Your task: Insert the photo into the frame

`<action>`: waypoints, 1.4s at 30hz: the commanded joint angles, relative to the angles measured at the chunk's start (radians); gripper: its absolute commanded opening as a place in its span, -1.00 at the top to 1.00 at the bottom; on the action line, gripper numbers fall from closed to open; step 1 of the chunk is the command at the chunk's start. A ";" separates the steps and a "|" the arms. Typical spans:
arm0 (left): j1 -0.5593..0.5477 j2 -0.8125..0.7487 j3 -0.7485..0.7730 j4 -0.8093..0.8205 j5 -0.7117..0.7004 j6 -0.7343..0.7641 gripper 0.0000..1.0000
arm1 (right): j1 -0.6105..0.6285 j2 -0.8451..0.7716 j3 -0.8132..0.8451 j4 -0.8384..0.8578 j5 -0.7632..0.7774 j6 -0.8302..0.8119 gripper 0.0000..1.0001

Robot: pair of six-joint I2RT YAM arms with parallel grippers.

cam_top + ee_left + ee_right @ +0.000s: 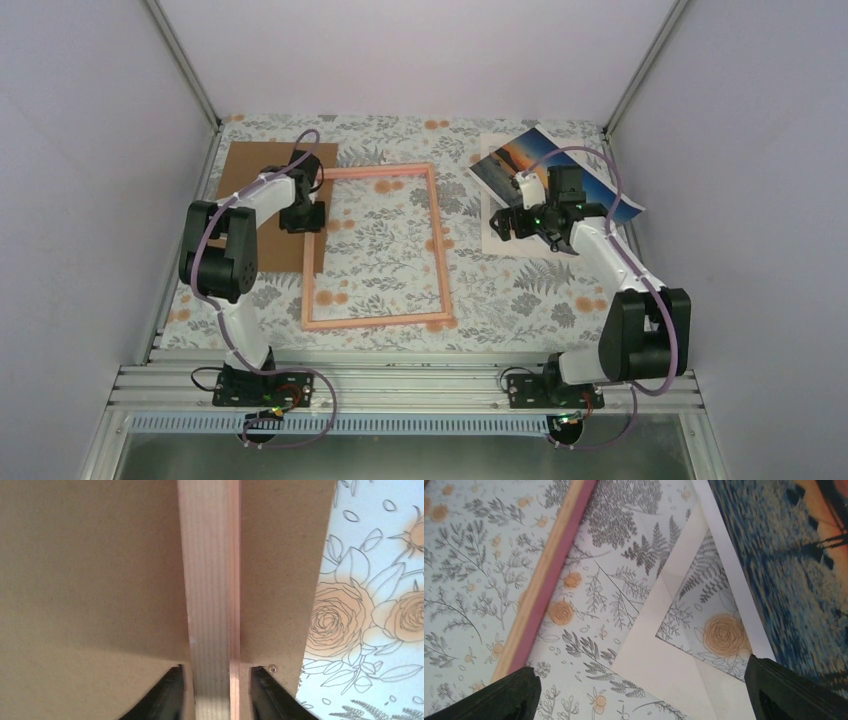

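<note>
Woodgrain lines the pink frame rail straddled by the parted left claw; right claw gapes near glossy photo.

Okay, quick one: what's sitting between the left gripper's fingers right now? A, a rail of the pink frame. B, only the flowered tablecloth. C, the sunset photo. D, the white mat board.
A: in the left wrist view the left gripper has a finger on either side of a rail of the frame, which lies over the brown cardboard.
</note>
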 commanded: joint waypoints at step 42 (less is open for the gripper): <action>-0.551 0.189 0.228 0.663 0.439 -0.200 -1.00 | -0.509 0.615 0.123 -0.222 -0.213 0.009 -0.94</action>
